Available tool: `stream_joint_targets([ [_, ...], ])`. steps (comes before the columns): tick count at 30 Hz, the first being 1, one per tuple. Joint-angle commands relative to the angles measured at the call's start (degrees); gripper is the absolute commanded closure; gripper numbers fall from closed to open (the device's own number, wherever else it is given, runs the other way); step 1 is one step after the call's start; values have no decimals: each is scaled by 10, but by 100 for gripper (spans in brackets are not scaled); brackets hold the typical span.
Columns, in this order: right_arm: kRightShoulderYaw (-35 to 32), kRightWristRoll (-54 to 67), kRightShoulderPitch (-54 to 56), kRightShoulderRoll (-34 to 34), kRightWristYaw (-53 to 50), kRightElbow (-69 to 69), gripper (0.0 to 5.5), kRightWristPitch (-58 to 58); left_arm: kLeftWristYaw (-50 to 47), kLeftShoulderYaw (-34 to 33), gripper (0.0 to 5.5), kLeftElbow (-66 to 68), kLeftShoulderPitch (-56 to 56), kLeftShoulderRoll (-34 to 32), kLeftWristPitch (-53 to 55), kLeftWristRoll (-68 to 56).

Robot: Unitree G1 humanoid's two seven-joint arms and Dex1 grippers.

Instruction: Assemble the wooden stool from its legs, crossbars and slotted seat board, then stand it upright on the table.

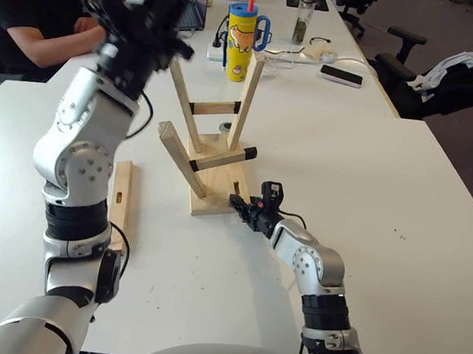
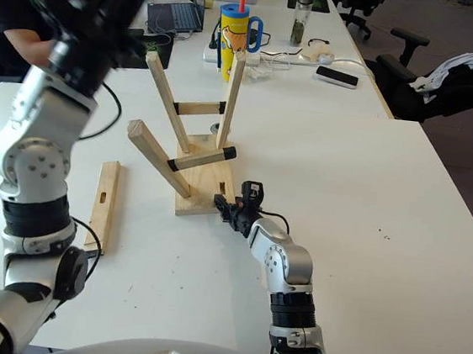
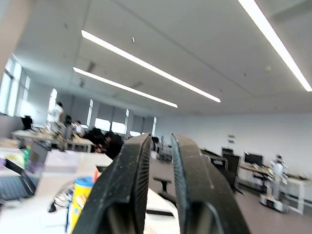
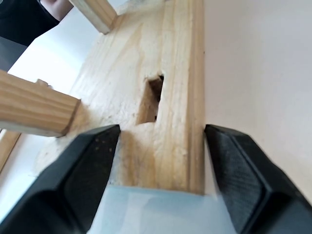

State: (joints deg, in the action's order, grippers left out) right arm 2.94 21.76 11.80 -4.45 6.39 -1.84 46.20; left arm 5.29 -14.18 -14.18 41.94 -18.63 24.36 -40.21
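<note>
The slotted seat board (image 1: 217,196) lies flat on the white table (image 1: 371,183). Three legs rise from it at a slant: two tall ones (image 1: 182,108) (image 1: 246,102) and a lower one (image 1: 178,156). One crossbar (image 1: 216,108) joins the tall pair, and a second crossbar (image 1: 221,158) sits lower. My right gripper (image 4: 162,127) is part shut on the board's near right corner. One fingertip (image 4: 222,146) is beside the side edge and the other is over the top face by an empty slot (image 4: 152,97). My left gripper (image 3: 161,139) is shut on nothing, raised high above the stool's back left.
A loose slotted wooden piece (image 1: 121,194) lies on the table left of the stool. Behind the stool stand a yellow and blue cup (image 1: 244,42), a bottle (image 1: 303,15), a phone (image 1: 341,75) and cables. A person sits at the back left.
</note>
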Motion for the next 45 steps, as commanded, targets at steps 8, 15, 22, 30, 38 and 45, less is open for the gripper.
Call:
stream_joint_targets([
  [8, -20, 55, -20, -60, -43, -9, 226, 19, -63, -32, 339, 26, -274, -77, 95, 188],
  [15, 19, 77, -22, -63, -37, -30, 226, 6, -69, -23, 243, -70, -350, -44, 245, 158],
  [22, 50, 85, -30, -56, -38, -53, 226, -3, -69, -42, 177, -140, -397, -39, 394, 128],
  [30, 48, 82, -50, -34, -49, -72, 226, -13, -65, -72, 177, -165, -398, -33, 540, 123],
  [38, 46, 89, -61, -33, -58, -95, 226, -1, -42, -64, 177, -162, -420, -42, 614, 136],
  [45, 34, 97, -63, -26, -67, -124, 226, 12, -12, -21, 196, -130, -441, -80, 569, 169],
])
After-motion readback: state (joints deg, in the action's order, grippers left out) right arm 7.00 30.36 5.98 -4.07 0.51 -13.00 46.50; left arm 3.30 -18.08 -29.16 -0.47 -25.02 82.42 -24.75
